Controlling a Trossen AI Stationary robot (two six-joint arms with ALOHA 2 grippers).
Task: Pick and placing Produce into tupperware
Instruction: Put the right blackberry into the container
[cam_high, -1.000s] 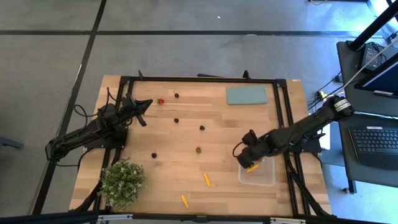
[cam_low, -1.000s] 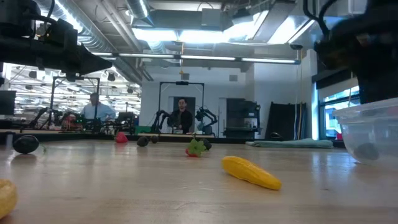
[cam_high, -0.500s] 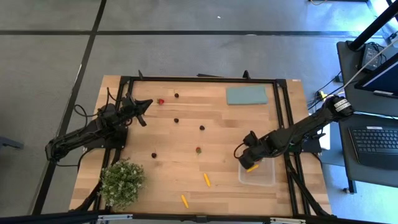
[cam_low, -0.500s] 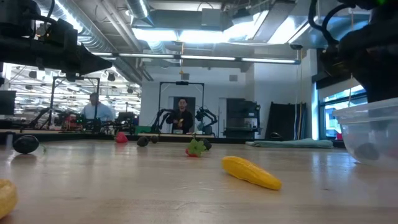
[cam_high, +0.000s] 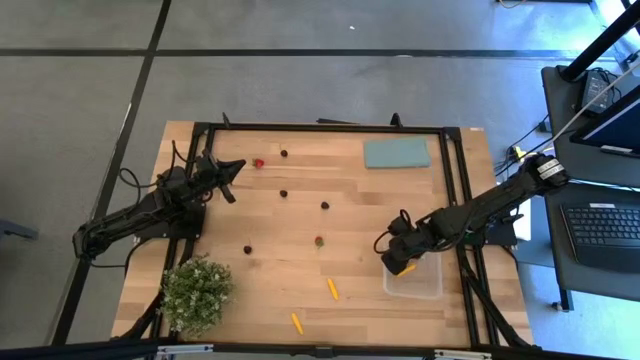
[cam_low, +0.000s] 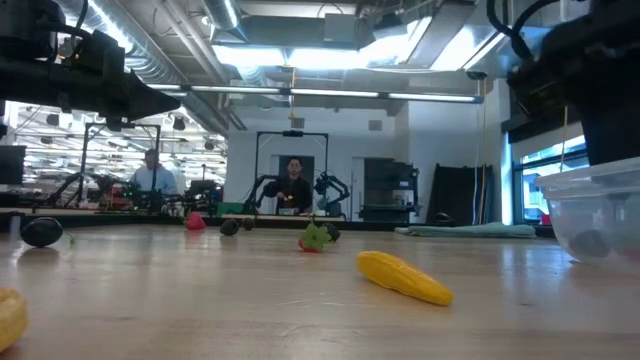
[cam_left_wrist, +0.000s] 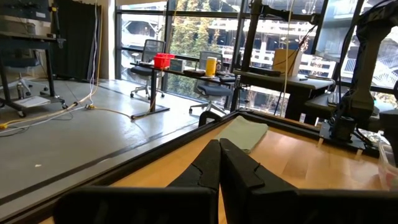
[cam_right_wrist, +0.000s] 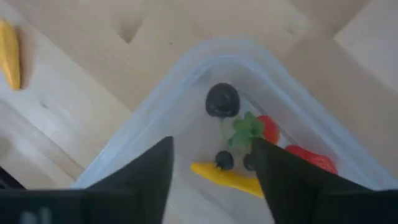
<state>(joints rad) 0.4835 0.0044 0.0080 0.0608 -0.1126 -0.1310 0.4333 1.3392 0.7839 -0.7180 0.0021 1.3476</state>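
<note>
Over near corner of tupperware (cam_high: 413, 279) we see right hand (cam_right_wrist: 211, 163) spread, yellow stick (cam_right_wrist: 231, 179) lying inside among berries — drop step looks done. Next: lift clear, go for yellow stick (cam_high: 332, 289) on table (cam_high: 300, 210). Left hand (cam_left_wrist: 219, 163) pressed together, waiting at far-left edge.

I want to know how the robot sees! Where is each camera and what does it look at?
High view: above, looking straight down on the table; both arms show.
Low view: at tabletop height, looking across; arms hang from above.
Left wrist view: behind the shut left gripper, facing the room.
Right wrist view: above the tupperware, between open fingers.
Shared: the yellow stick shows in high and low views.
</note>
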